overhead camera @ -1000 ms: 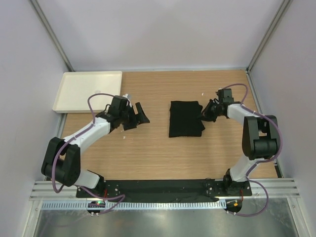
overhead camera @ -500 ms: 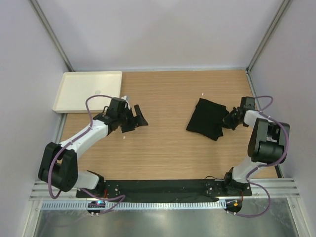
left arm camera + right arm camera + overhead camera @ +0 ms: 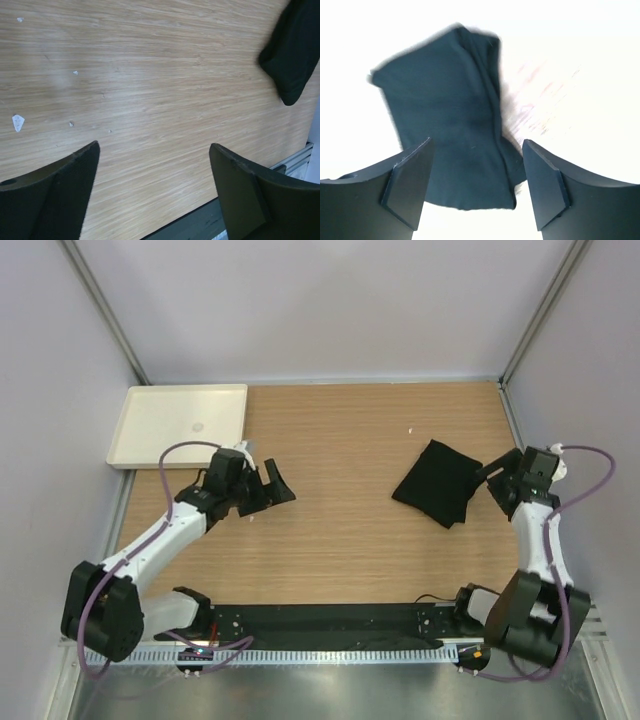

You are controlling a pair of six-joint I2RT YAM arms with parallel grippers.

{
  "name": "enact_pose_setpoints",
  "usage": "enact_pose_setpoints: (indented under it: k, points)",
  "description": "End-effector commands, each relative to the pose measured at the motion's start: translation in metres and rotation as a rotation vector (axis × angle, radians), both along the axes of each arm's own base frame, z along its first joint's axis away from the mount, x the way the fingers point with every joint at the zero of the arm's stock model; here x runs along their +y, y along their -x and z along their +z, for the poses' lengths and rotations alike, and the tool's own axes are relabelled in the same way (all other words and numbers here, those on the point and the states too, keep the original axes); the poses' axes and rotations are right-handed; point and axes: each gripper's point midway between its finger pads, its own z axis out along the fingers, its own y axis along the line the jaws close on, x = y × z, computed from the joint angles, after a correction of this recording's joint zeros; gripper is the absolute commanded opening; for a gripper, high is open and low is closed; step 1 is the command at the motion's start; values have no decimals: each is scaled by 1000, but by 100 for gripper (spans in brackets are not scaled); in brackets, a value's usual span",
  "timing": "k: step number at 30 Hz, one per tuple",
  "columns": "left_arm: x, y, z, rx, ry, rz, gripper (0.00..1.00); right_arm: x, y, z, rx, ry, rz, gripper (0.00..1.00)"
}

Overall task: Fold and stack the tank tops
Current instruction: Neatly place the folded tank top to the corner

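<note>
Wood table [image 3: 350, 440] w/ black tank top [image 3: 438, 483] folded (tilted rectangle).

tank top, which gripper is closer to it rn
Right. The right gripper sits at the right edge of the folded black tank top, jaws open and pointed at it. The left gripper, also open, is well off to its left across the table.

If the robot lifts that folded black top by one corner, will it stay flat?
Probably not. The tank top shows soft creases and layered edges, so it would likely droop and unfold. Pushed, it may bunch up on the wooden table rather than slide.
</note>
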Motion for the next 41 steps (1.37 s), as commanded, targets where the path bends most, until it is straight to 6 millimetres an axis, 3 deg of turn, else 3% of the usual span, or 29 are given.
enact_pose_setpoints:
  k: [1,2,4,5,7,8,9,10,12,14,15,18,19,21,22,25,29,36,37,41]
  points:
    - [6,5,21,-105,20,11,96,-11,12,52,-157,138,-65,78]
    - [12,5,35,-164,25,33,99,-7,20,71,-242,176,-57,85]
    - [19,10,34,-202,13,50,100,18,20,90,-367,193,71,99]
    - [25,11,45,-256,14,68,100,29,27,94,-422,206,109,100]
    - [31,15,42,-296,10,83,100,52,35,96,-464,209,224,100]
    - [33,17,43,-322,13,84,99,67,40,88,-467,192,291,100]
    - [36,18,52,-381,18,88,100,77,46,96,-516,202,330,99]
    - [38,18,45,-410,17,88,100,88,48,95,-537,188,368,100]
    - [44,18,50,-481,-12,87,100,109,52,92,-582,186,451,100]
    - [50,21,45,-503,-42,91,100,118,50,79,-569,177,471,100]
    - [51,22,45,-512,-47,92,100,134,50,73,-554,145,538,100]
    - [62,25,36,-547,-74,127,100,143,45,60,-503,144,567,100]
    - [65,27,32,-566,-80,129,100,156,49,43,-471,125,615,100]
    - [70,30,24,-573,-91,141,100,172,50,40,-520,97,668,100]
    - [70,31,30,-594,-81,139,99,176,53,35,-532,93,682,100]
    - [71,33,30,-622,-68,144,100,180,58,49,-617,121,695,100]
    - [70,32,26,-618,-67,143,100,184,62,51,-667,100,705,100]
    - [64,31,22,-592,-72,106,100,185,62,40,-623,82,709,100]
    - [64,32,22,-592,-72,106,100,186,59,47,-653,88,709,100]
    - [66,34,21,-600,-66,114,99,183,57,43,-628,86,689,100]
